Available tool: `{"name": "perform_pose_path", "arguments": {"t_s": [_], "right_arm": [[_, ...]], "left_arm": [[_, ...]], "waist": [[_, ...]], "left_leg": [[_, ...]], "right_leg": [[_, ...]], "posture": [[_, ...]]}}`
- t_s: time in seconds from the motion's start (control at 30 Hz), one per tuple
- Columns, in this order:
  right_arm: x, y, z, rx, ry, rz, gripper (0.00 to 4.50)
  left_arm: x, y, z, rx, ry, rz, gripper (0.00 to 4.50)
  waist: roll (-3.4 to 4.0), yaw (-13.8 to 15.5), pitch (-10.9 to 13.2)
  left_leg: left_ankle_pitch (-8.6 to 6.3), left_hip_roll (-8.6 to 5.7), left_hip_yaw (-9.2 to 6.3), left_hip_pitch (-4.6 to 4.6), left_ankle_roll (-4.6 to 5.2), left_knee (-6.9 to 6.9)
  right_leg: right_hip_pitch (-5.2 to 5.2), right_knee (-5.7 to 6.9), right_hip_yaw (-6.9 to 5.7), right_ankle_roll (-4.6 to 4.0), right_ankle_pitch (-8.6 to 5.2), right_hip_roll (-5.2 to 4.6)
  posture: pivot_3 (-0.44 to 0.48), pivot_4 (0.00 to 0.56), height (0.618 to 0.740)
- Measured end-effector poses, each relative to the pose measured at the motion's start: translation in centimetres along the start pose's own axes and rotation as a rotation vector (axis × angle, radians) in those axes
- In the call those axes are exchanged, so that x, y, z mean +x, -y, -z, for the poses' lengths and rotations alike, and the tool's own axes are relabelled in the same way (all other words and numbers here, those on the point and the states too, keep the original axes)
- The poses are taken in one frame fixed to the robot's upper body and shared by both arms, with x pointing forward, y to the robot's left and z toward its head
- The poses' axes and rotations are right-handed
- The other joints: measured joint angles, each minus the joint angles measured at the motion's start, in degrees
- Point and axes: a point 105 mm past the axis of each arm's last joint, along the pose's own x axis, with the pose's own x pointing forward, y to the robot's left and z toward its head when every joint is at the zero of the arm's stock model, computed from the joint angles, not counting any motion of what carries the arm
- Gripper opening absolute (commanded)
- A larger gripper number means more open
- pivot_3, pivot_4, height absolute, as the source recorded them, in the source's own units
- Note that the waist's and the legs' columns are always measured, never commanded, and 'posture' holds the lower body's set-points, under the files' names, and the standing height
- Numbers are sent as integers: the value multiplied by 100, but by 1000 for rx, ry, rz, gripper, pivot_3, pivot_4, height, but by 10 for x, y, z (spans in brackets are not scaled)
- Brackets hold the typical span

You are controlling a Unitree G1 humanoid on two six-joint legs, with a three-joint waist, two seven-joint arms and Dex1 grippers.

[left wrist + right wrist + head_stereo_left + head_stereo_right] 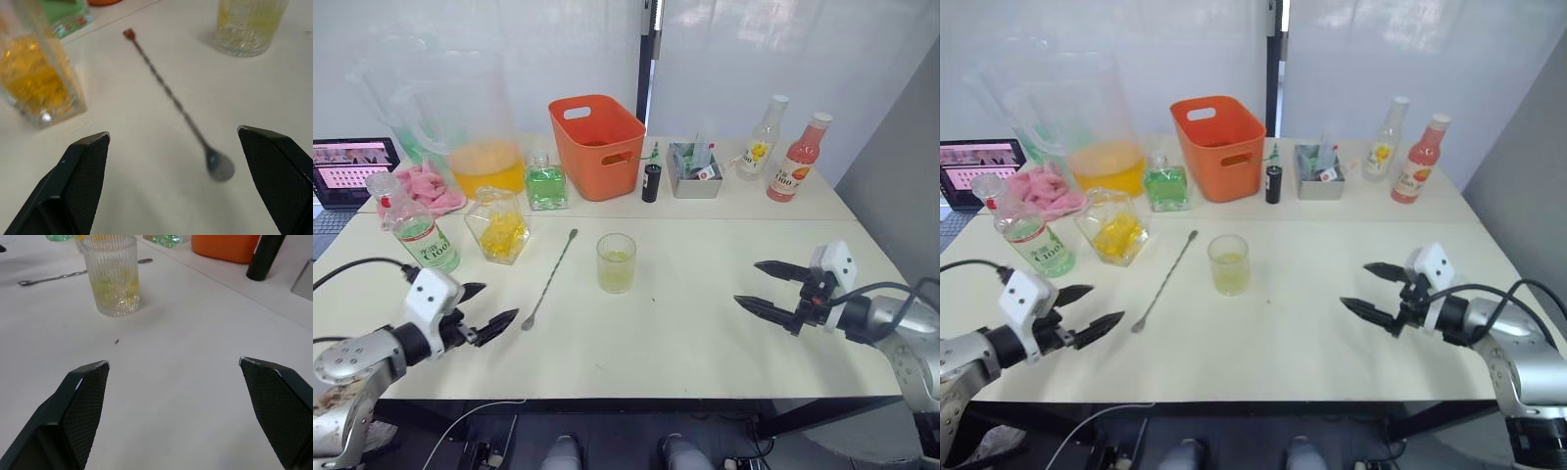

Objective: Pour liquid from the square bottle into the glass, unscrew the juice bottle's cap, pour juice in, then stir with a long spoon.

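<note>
Yellow liquid sits low in the glass (616,262), which stands near the middle of the white table (685,333). Left of it the long spoon (549,278) lies flat, its small bowl at the near end, close to the left gripper (487,311), whose fingers are spread wide and empty. Farther left stand the square bottle (499,227) and the juice bottle (414,225), its cap on. The right gripper (766,287) hangs wide and empty at the right, well apart from the glass.
</note>
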Motion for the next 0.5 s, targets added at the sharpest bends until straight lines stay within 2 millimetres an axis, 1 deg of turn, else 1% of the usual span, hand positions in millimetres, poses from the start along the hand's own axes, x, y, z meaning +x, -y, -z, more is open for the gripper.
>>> {"name": "perform_pose_path", "arguments": {"t_s": [0.07, 0.13, 0.2, 0.23, 0.33, 0.4, 0.5], "right_arm": [[-5, 0, 3, 5, -4, 13, 4500], [-11, 1, 6, 6, -6, 32, 4500], [-20, 3, 13, 19, -19, 63, 4500], [-22, 4, 14, 19, -22, 73, 4500], [-29, 6, 16, 16, -27, 91, 4500], [-35, 8, 21, 31, -36, 110, 4500], [-40, 8, 28, 46, -51, 125, 4500]], "left_arm": [[-6, -7, 7, -25, 3, -41, 4417], [-13, -9, 15, -27, -11, -62, 4417], [-21, -14, 25, -52, -28, -94, 4417], [-22, -16, 27, -60, -30, -105, 4417], [-25, -19, 24, -58, -15, -114, 4417], [-25, -20, 23, -52, -7, -111, 4417], [-22, -20, 18, -48, 14, -107, 4417]], "waist": [[-1, 1, 0], [-1, 1, -1], [-1, 10, -1], [-1, 18, -1], [-1, 17, -1], [-1, 19, -2], [0, 9, -2]], "left_leg": [[-7, 0, 0, 2, -11, 4], [-9, 0, 2, 2, -15, 2], [-9, 0, 2, 2, -14, -1], [-9, 0, 2, 2, -15, -1], [-18, 0, 2, 2, -29, 2], [-26, 0, 3, 2, -42, 2], [-26, 0, 3, 3, -42, 0]], "right_leg": [[2, -1, 0, -1, 0, -1], [2, -3, 0, -1, 0, -3], [1, -6, 0, -2, -1, -3], [1, -6, 0, -2, -1, -3], [3, -9, 0, -2, 0, -4], [4, -10, 0, -2, 0, -4], [3, -8, 0, -2, 0, -4]], "posture": [[0, 150, 738], [0, 150, 738], [0, 150, 738], [0, 150, 738], [0, 150, 738], [0, 150, 738], [0, 150, 738]]}}
